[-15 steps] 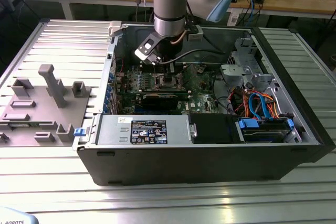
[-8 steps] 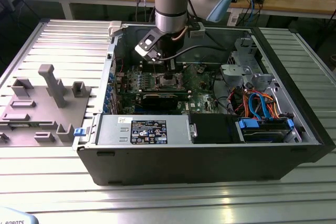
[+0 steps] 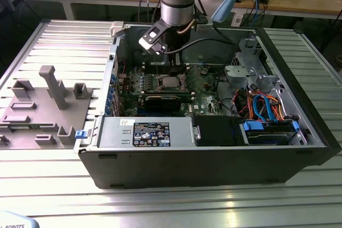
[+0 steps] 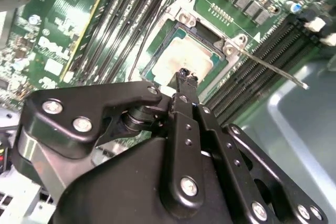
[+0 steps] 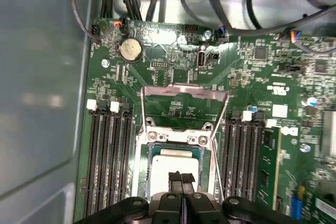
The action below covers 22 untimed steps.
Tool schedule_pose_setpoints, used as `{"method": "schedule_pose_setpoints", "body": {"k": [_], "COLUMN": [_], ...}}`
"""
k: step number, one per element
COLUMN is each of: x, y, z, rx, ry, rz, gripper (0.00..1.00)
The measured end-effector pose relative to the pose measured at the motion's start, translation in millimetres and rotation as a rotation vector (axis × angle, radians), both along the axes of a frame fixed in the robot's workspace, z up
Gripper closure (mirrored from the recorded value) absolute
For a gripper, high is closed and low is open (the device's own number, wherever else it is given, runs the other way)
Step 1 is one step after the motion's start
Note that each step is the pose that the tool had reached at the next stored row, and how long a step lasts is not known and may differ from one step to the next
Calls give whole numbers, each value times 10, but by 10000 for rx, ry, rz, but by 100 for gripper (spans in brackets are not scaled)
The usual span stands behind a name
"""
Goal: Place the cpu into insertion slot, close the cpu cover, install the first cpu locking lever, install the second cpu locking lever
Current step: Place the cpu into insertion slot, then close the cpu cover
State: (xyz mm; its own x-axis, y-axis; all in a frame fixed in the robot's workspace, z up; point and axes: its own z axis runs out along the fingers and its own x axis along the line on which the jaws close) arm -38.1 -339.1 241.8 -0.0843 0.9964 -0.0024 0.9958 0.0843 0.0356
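Observation:
The cpu (image 5: 176, 162) lies flat in the insertion slot (image 5: 143, 167) on the green motherboard, its silver-grey top showing; in the second wrist view the cpu (image 4: 181, 56) sits just beyond my fingertips. The cpu cover (image 5: 184, 92) is swung up and open, with green board visible through its window. A thin wire locking lever (image 4: 273, 67) sticks out free from the socket's corner. My gripper (image 5: 181, 178) hovers right over the cpu's near edge, fingers pressed together with nothing between them. In the exterior view, the gripper (image 3: 172, 72) hangs above the slot (image 3: 170, 83) inside the case.
Black memory slots (image 5: 107, 166) flank the socket on both sides. A long black card (image 3: 160, 101) lies in front of the socket in the exterior view. The power supply (image 3: 144, 133), drive cage (image 3: 251, 62) and cables (image 3: 262, 105) crowd the open case. A grey fixture (image 3: 48, 105) stands outside on the exterior view's left.

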Motion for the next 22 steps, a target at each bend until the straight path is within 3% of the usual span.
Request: {"method": "schedule_pose_setpoints", "body": {"k": [8,10,22], "x": [23,24,30], "y": [0,0,-1], "z": [387,437,449], "rx": [-30,-30,-32], "ry": [97,108,110], "rz": [-9,-10,-8], "gripper": [89,89,89]}}
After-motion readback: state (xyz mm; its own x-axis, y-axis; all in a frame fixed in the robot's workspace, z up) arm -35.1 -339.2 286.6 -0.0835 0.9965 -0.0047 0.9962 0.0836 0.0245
